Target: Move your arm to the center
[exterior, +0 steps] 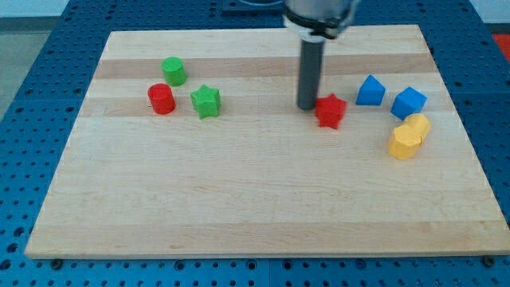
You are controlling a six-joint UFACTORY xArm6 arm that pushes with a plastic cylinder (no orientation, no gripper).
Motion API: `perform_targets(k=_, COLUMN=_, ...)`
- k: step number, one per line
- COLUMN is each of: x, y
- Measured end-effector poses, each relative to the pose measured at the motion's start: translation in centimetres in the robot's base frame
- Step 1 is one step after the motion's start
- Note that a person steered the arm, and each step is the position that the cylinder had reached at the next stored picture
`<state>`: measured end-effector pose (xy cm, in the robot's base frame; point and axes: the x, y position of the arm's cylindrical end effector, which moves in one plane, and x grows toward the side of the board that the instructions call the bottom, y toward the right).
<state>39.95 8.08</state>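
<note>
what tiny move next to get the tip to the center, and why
Probably slide my tip toward the view's bottom and slightly left. It now sits a bit up and right of the wooden board's middle, right beside the red star block; heading down-left should reach the centre while leaving that block where it lies.

Two red blocks (161, 99), two green (174, 71), two blue (370, 91), two yellow (404, 143)
</note>
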Motion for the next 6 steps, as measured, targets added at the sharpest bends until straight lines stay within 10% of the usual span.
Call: perform_targets(k=6, x=4.2, y=-8.7)
